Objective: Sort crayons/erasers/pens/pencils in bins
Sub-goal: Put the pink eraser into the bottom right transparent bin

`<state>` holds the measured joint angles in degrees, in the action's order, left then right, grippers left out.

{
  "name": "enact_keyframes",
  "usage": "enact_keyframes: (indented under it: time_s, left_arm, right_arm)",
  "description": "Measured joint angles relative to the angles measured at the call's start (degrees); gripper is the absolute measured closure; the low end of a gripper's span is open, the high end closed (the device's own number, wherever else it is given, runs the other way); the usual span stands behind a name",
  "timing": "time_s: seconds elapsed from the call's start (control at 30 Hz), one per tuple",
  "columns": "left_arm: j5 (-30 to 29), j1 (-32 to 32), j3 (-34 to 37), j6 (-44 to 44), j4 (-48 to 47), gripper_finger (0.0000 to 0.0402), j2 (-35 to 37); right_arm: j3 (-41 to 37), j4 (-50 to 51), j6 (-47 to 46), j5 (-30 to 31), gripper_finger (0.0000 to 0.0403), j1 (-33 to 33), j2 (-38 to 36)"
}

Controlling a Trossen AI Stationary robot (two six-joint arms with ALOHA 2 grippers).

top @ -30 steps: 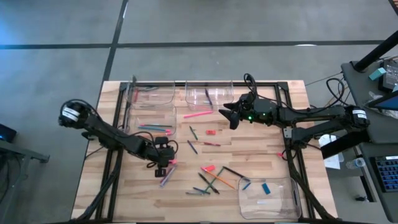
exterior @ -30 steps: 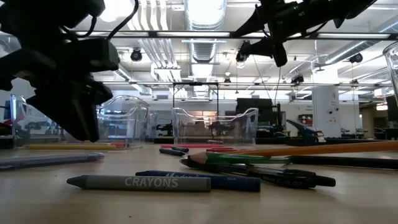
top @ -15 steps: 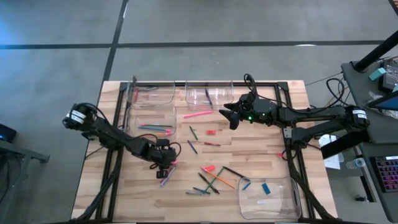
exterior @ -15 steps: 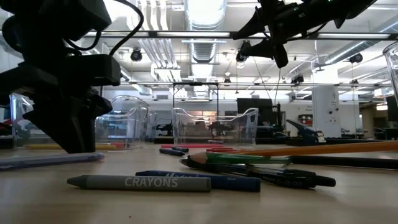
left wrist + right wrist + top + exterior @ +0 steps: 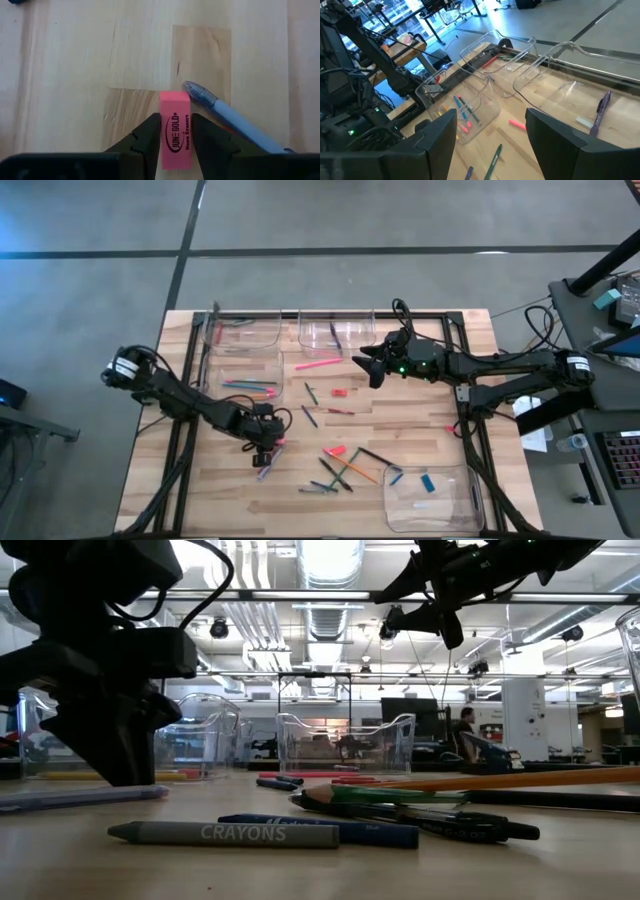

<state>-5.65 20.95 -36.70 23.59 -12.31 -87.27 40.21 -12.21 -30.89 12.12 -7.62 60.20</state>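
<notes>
On the wooden table [image 5: 400, 420], four clear bins [image 5: 243, 332] wait as the left gripper [image 5: 175, 131] closes its fingers on a pink eraser [image 5: 175, 135] lying flat just beside a pale blue pen [image 5: 227, 116]. A clean step likely needs a straight lift, clear of that pen. The right gripper [image 5: 372, 366] hovers open near the far bins.

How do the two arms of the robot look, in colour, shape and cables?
Both arms are black and slender, built of jointed segments with loose black cables looping along them. The left arm has a white band with markings near its base. The right arm shows a small green light near its pincer. The left pincer has two black, wedge-shaped fingers.
</notes>
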Motion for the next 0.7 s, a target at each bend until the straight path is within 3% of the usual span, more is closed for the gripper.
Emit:
enact_keyframes:
  time_s: [0.3, 0.7]
  left_arm:
    - [0.79, -0.22, -0.29, -0.13, -0.27, 0.0382, 1.90]
    - [2.05, -0.28, -0.62, -0.16, -0.18, 0.0399, 1.87]
  right_arm:
    - [0.00, 0.02, 0.95, 0.02, 0.0179, -0.02, 0.00]
    - [0.00, 0.02, 1.09, 0.02, 0.0179, -0.02, 0.00]
